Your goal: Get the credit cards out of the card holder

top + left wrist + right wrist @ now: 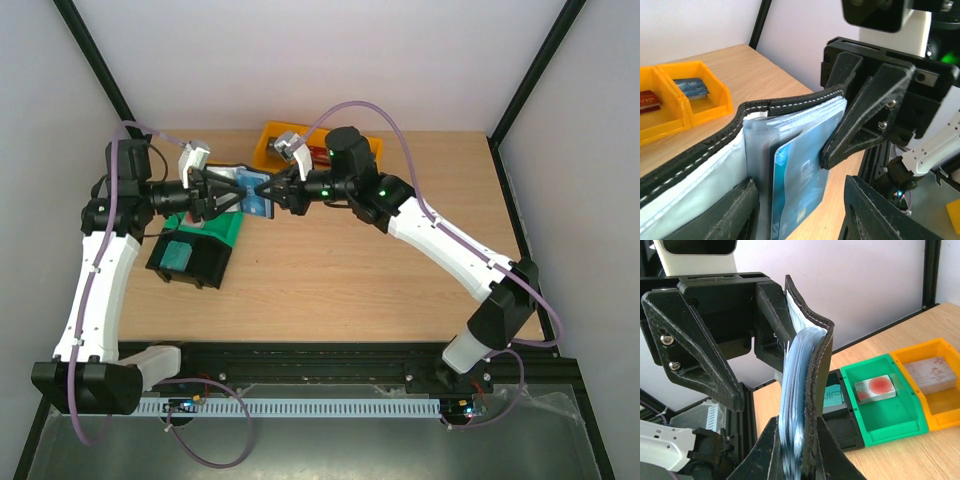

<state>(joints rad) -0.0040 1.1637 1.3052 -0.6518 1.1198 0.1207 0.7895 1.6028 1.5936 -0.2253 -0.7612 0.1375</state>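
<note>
Card holder: one, black with white stitching, open and hanging in the air between the two sets of fingers, above the worktop. The right fingers are pinched almost closed on its free edge, gripping the black cover and the bluish clear leaves together. The left fingers stand about half apart on either side of the stack of leaves from the opposite end; I cannot tell whether they press on it. One light blue card shows in a clear pocket between the left fingers, with a right fingertip against its edge. Its print is too blurred to read.

Beyond the right fingers, three bins sit in a row on the worktop, with one card in each. The black bin holds a teal card, the green bin a white card with red discs, and the yellow bin a pale speckled card.

Beyond the left fingers are two yellow compartments side by side. One holds a red card reading "VIP", the other a second blue card whose print is unreadable.
</note>
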